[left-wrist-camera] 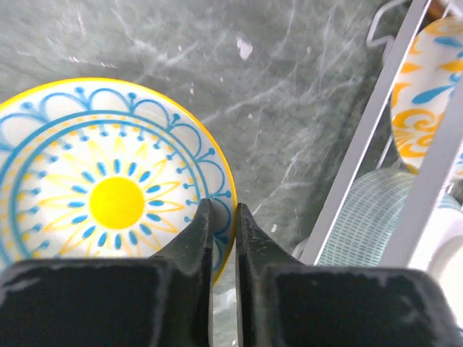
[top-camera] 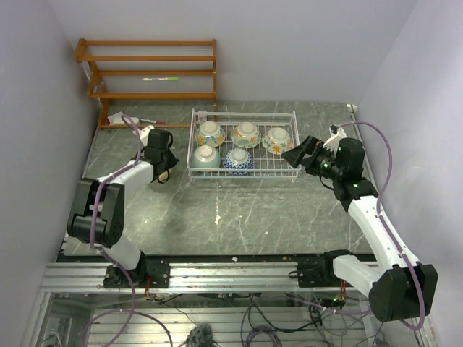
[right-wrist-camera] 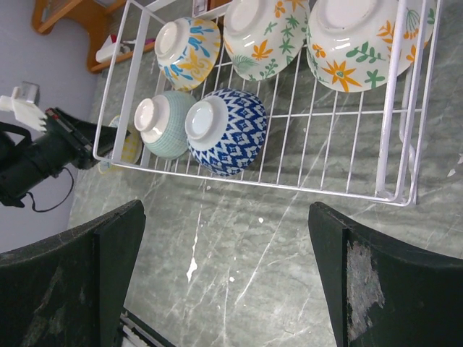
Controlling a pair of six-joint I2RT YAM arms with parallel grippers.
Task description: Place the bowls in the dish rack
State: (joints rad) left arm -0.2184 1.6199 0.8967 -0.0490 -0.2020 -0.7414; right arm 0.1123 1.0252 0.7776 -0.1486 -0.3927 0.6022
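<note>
A yellow-and-blue bowl (left-wrist-camera: 116, 195) sits upright on the table just left of the dish rack (top-camera: 242, 173). My left gripper (left-wrist-camera: 222, 210) is shut on its rim, with one finger inside and one outside. From above, the left gripper (top-camera: 163, 172) covers most of that bowl. Several bowls lie upside down in the rack: a teal one (right-wrist-camera: 165, 124), a blue-patterned one (right-wrist-camera: 226, 130), an orange-and-blue one (right-wrist-camera: 189, 47) and two floral ones (right-wrist-camera: 264, 32) (right-wrist-camera: 358, 40). My right gripper (right-wrist-camera: 224, 238) hangs open and empty by the rack's right front corner (top-camera: 296, 155).
A brown wooden slatted shelf (top-camera: 152, 69) stands at the back left with a green-tipped stick (top-camera: 160, 78) on it. A small white and red item (top-camera: 119, 119) lies below it. Walls close in on both sides. A metal rail (top-camera: 217, 275) runs along the near edge.
</note>
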